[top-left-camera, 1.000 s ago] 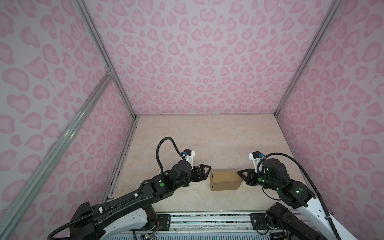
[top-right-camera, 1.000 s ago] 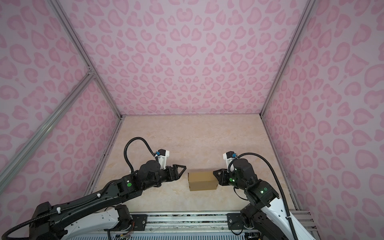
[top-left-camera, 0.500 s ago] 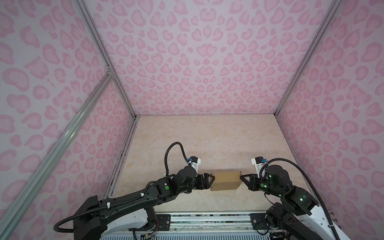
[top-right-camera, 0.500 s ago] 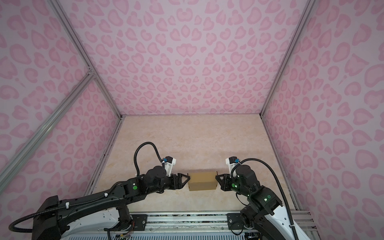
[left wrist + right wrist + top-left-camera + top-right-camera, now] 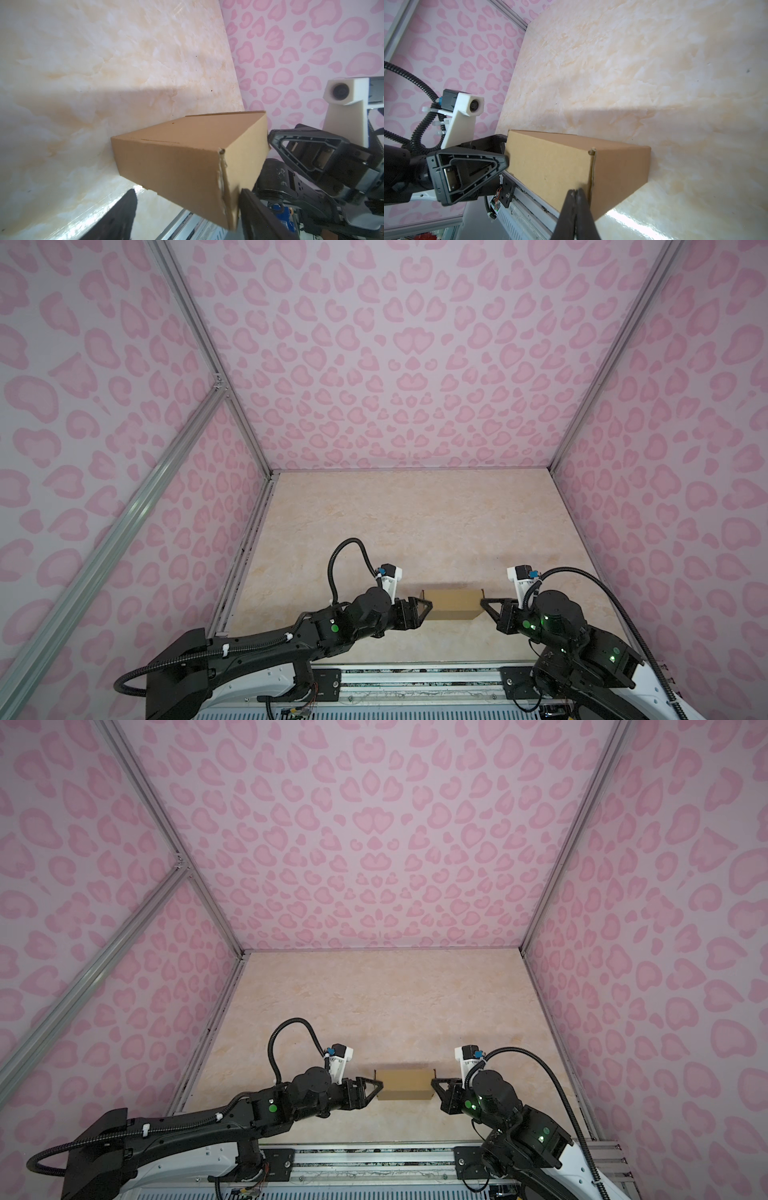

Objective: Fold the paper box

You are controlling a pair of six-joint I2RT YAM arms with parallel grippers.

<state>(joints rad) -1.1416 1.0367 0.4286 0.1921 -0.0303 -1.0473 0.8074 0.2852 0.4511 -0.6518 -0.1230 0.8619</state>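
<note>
Pink-walled booth, marbled worktop [image 5: 415, 531]. Paper box [image 5: 452, 604] is sitting closed near its front edge: light, stiff, dentable. My left fingers [image 5: 133, 205] are gaping; right fingers [image 5: 576, 209] are pinched shut, empty. I'm judging end walls best.

Top views: high above the near edge, facing down and toward the back wall; far off, taking in both arms, the whole table [image 5: 415, 522] and three walls.
Stereo overlap: both top views share almost the whole scene, shifted slightly sideways.
Left wrist view: rolled on its side, close to the paper box [image 5: 187, 162] from its left end, facing across to the right gripper [image 5: 272, 143].
Right wrist view: also rolled, close to the box's right end, facing the left gripper [image 5: 504, 153].
Wrist overlap: box, table, and each other's camera [image 5: 342, 93].
</note>
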